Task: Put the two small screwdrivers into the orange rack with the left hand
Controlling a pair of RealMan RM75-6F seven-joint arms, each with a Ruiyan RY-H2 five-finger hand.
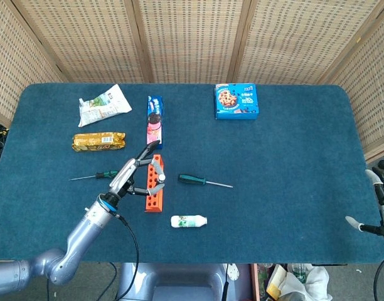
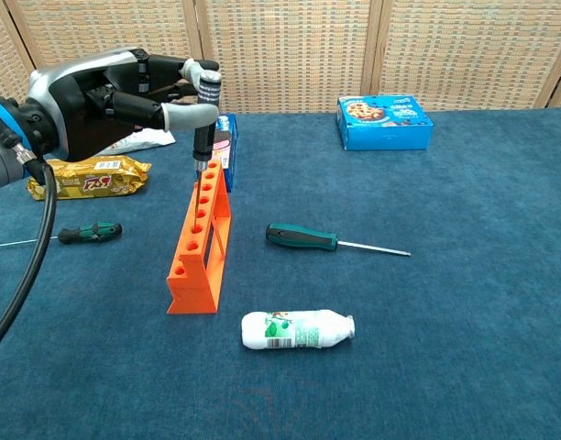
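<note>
My left hand [image 2: 115, 96] [image 1: 130, 175] pinches a small grey-and-black screwdriver [image 2: 206, 115] upright over the orange rack [image 2: 196, 252] [image 1: 154, 192]. The tool's shaft points down and its tip sits at a hole near the rack's middle. Whether it is in the hole I cannot tell. A second small screwdriver with a green handle [image 2: 90, 232] [image 1: 105, 174] lies on the cloth left of the rack. Only a sliver of my right hand [image 1: 378, 216] shows at the table's right edge, so its fingers cannot be read.
A larger green screwdriver [image 2: 303, 238] lies right of the rack and a white bottle [image 2: 297, 330] lies in front of it. A gold snack pack [image 2: 88, 177], a cookie sleeve [image 2: 225, 137], a white pouch [image 1: 104, 105] and a blue cookie box [image 2: 384, 122] sit further back.
</note>
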